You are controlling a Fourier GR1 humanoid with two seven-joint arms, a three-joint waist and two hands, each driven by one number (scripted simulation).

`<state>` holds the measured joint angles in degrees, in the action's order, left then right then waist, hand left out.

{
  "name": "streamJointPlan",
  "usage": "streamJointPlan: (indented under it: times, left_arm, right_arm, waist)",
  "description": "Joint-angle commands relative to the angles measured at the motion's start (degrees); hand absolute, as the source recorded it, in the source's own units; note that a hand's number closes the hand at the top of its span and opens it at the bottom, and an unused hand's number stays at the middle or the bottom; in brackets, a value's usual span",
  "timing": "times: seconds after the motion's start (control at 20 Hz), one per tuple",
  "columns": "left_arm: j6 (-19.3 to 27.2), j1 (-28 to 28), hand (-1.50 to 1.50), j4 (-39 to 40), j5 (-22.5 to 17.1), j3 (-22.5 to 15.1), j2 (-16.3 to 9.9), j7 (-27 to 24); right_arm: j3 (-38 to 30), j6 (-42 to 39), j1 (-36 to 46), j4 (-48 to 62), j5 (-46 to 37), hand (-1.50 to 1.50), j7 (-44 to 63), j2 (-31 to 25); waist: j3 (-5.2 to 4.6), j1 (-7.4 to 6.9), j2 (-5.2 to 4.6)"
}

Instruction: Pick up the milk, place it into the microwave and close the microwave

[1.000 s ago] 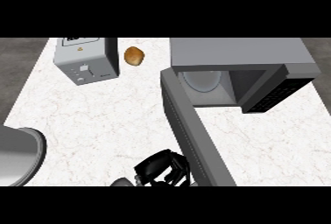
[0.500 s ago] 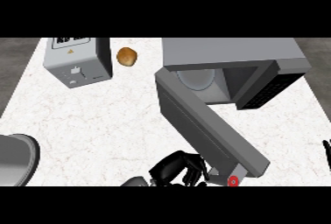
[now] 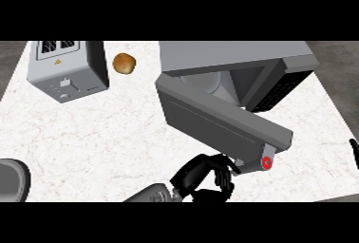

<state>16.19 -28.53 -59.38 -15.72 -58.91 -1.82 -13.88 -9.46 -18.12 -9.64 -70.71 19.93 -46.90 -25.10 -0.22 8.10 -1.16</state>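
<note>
Left hand (image 3: 204,179) is at the lower middle of the head view, with its grey forearm (image 3: 151,194) coming in from the bottom edge. The black fingers (image 3: 223,165) are curled inward and clasp nothing visible. Their tips lie just under the lower edge of the microwave door (image 3: 217,123), near its free end; whether they touch it cannot be told. A red round knob (image 3: 266,162) sits on that free end, just right of the fingers. The door stands swung out, hinged at the left front corner of the microwave (image 3: 231,54) and slanting down and right across the table (image 3: 84,137). The cavity shows over the door's top edge, with a pale round turntable (image 3: 209,85) inside and a dark vented panel (image 3: 277,90) at its right. Milk: not discernible here; the door covers much of the cavity, so its position cannot be told. Right hand (image 3: 354,152) shows only as a thin black sliver at the right edge, finger posture unreadable. Far left, well apart from the microwave, a grey toaster (image 3: 67,71) stands with a brown roundish food item (image 3: 124,62) just beside it. A grey rounded object (image 3: 10,182) is cut off at the lower left edge.
</note>
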Motion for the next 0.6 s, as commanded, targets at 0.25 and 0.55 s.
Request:
streamJointPlan:
  times: [0.25,0.55]
  left_arm:
    - [6.93,-11.25,1.5,-0.35,-6.6,0.81,1.78,-2.85]
    - [8.96,-18.67,1.5,2.39,-10.52,2.8,1.78,-1.61]
  right_arm:
    - [1.46,-4.32,1.97,-3.87,1.67,-1.5,2.44,-3.02]
    - [1.84,-4.26,4.48,-5.57,2.1,-1.5,3.68,-4.26]
  waist:
    - [-0.16,4.47,-0.74]
    - [0.04,7.47,-1.56]
